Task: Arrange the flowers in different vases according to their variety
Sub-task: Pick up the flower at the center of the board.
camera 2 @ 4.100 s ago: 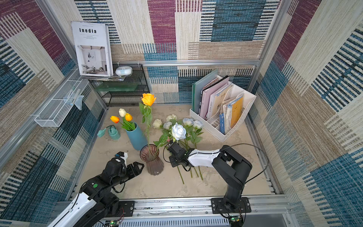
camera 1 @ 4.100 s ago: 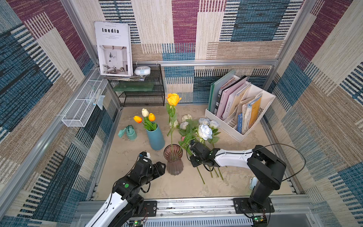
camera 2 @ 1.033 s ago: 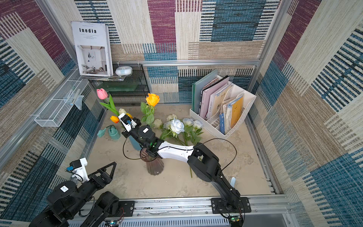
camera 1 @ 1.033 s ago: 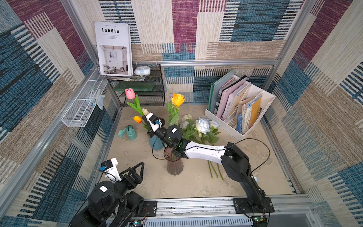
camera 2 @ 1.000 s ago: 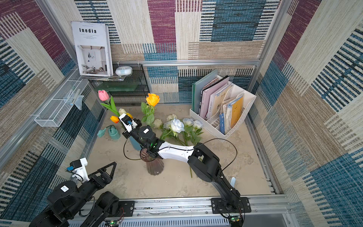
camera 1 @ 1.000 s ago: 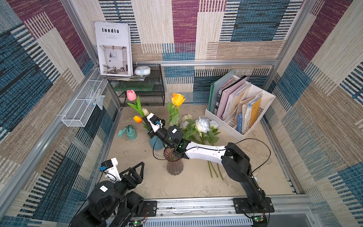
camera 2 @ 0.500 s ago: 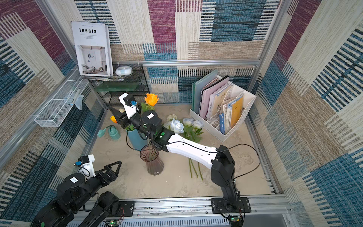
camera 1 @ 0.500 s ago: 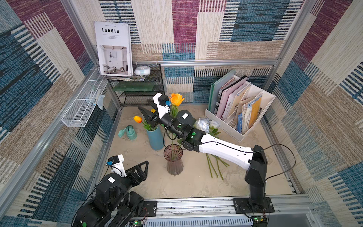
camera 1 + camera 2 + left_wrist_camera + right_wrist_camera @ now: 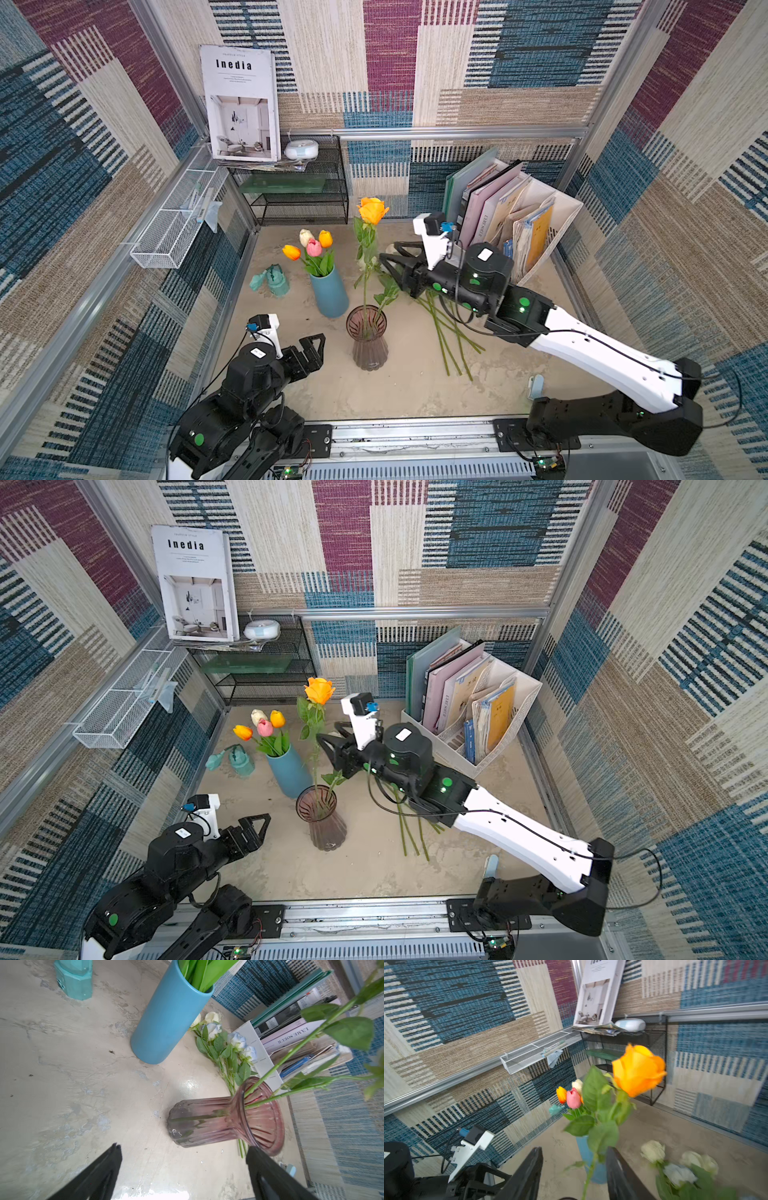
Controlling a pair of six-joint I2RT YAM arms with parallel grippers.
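Note:
A blue vase (image 9: 330, 291) holds several tulips: orange (image 9: 291, 252), pink (image 9: 313, 247), white and yellow. In front of it a purple ribbed vase (image 9: 368, 338) holds one orange rose (image 9: 372, 210) and one white rose. My right gripper (image 9: 386, 253) hovers open just right of the orange rose's stem. In the right wrist view the stem shows between its jaws, touching neither. Several pale roses (image 9: 228, 1043) lie on the table behind the purple vase. In both top views my right arm hides their heads, and only their stems (image 9: 449, 332) show. My left gripper (image 9: 311, 345) is open and empty, left of the purple vase (image 9: 218, 1122).
A small teal watering can (image 9: 272, 280) stands left of the blue vase. At the back right a white file holder (image 9: 536, 232) is full of books. A black wire shelf (image 9: 299, 195) stands at the back left, and a white wire basket (image 9: 174, 224) hangs on the left wall.
The pink tulip, held over the blue vase a second ago, now stands in it. My right gripper let go and drew back to the right. My left arm moved forward a little.

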